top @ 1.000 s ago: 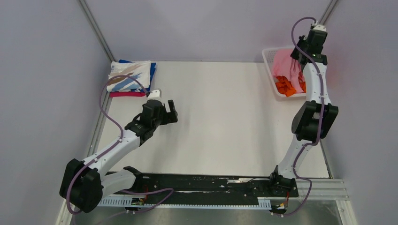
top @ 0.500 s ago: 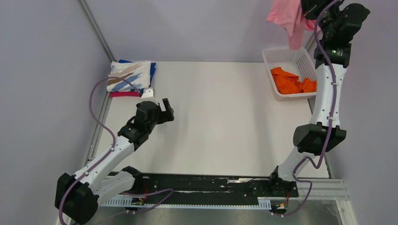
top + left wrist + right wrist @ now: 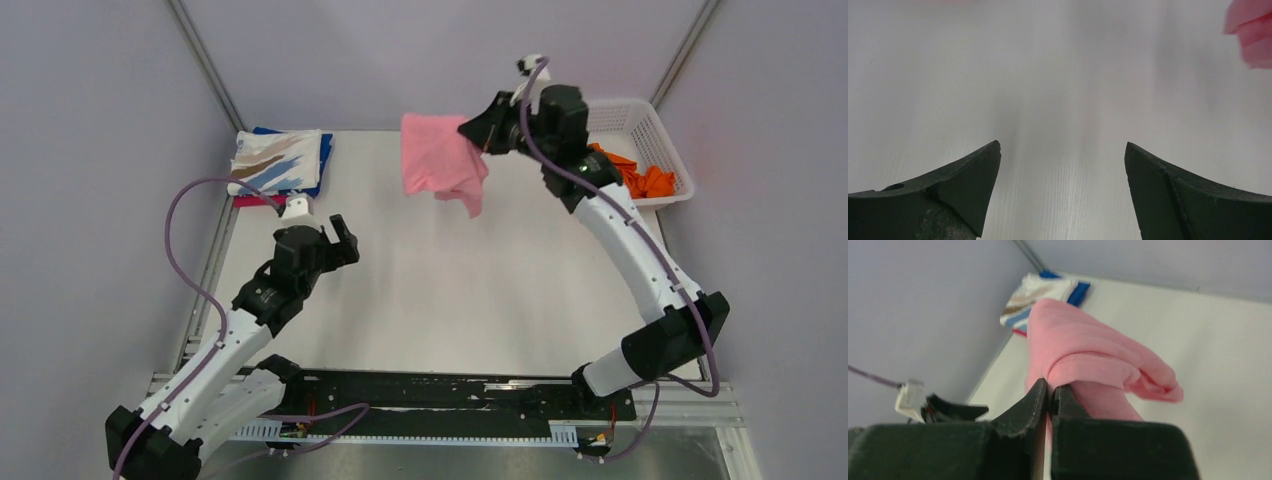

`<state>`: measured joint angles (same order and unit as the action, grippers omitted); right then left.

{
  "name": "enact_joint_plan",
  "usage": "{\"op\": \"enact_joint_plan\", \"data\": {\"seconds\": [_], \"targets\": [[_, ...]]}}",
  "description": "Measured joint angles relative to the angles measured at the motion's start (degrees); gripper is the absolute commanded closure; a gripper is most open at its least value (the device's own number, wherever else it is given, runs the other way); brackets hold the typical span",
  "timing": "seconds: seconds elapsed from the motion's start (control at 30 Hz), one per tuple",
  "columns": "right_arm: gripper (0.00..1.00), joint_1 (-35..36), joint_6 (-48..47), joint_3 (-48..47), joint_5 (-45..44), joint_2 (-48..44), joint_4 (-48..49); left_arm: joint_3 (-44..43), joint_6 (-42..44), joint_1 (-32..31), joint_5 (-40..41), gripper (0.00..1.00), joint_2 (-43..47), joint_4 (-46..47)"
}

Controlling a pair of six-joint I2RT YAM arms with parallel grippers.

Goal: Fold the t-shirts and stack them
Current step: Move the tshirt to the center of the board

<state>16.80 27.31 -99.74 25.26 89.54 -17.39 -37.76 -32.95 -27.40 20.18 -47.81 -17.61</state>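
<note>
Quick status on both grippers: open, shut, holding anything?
Left gripper: open, holding nothing.
Right gripper: shut on the pink t-shirt, which hangs from it.

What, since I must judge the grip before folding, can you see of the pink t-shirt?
The pink t-shirt is plain soft cloth, bunched and crumpled, unfolded. It hangs above the far middle of the table, pinched at a gathered fold by the shut right gripper; a loose end droops lowest. It appears clear of the table; nothing else touches it.
</note>
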Motion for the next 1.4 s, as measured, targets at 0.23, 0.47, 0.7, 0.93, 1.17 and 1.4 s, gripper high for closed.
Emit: {"op": "enact_joint_plan", "data": {"seconds": [0.23, 0.47, 0.7, 0.93, 1.17, 1.4], "targets": [[1.00, 20.0, -5.0, 14.8, -25.0, -7.6, -2.8, 1.1, -2.1, 0.0, 1.2, 0.00, 7.1, -4.5], [0.89, 23.7, -3.1, 18.5, -33.0, -2.7, -0.7, 3.7, -4.5, 0.0, 0.7, 0.00, 13.1, -8.2], [0.05, 25.0, -1.5, 16.5, -25.0, 18.2, -0.8, 4.4, -6.3, 0.0, -1.9, 0.00, 13.6, -9.3], [0.00, 26.0, -4.3, 22.6, -24.9, 14.1, -3.7, 4.4, -6.4, 0.0, -7.5, 0.00, 9.1, -7.8], [0.08, 21.2, -3.8, 36.2, -28.5, -6.2, -1.0, 4.4, -6.4, 0.0, -18.1, 0.00, -3.7, 2.3], [0.18, 14.8, 2.3, 46.5, -22.1, -7.9, -1.0, 2.3, -6.9, -4.3, -26.0, 0.16, -20.2, 10.3]]}}
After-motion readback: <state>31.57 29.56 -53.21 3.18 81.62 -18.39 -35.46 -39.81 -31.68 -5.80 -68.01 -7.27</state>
